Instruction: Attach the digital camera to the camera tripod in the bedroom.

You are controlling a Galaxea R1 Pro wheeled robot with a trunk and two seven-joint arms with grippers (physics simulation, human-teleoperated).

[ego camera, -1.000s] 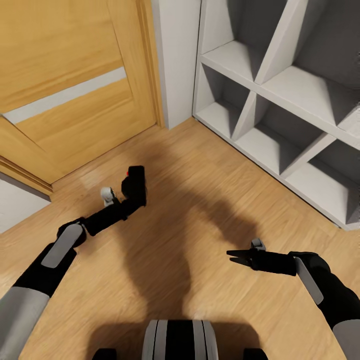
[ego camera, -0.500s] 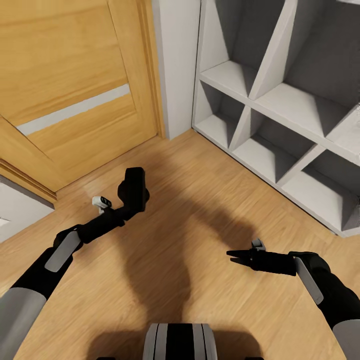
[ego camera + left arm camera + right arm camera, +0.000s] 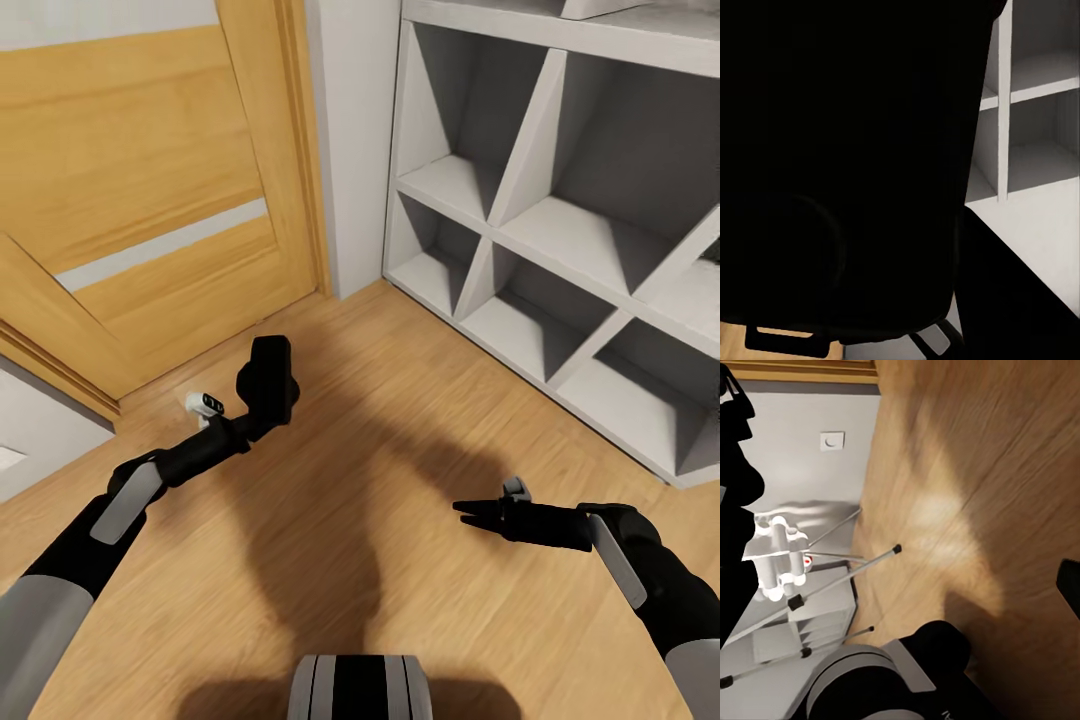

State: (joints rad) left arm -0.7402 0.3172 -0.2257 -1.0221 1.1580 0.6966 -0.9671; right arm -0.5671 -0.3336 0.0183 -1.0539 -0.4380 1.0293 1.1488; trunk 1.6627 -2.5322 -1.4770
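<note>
Your left gripper [image 3: 268, 385] is clenched on the digital camera [image 3: 267, 378] and carries it above the wood floor [image 3: 400, 420], near the wooden door [image 3: 150, 200]; the right gripper [image 3: 470, 512] is open and holds nothing. The pickup looks done, but the mounting is left: the camera tripod [image 3: 832, 577] stands off to the side by the wall, its silver legs on the floor, well apart from the camera. Against the earlier frames your view has tilted up, showing more of the grey shelf unit [image 3: 560, 230], and the left wrist has turned the camera slightly.
</note>
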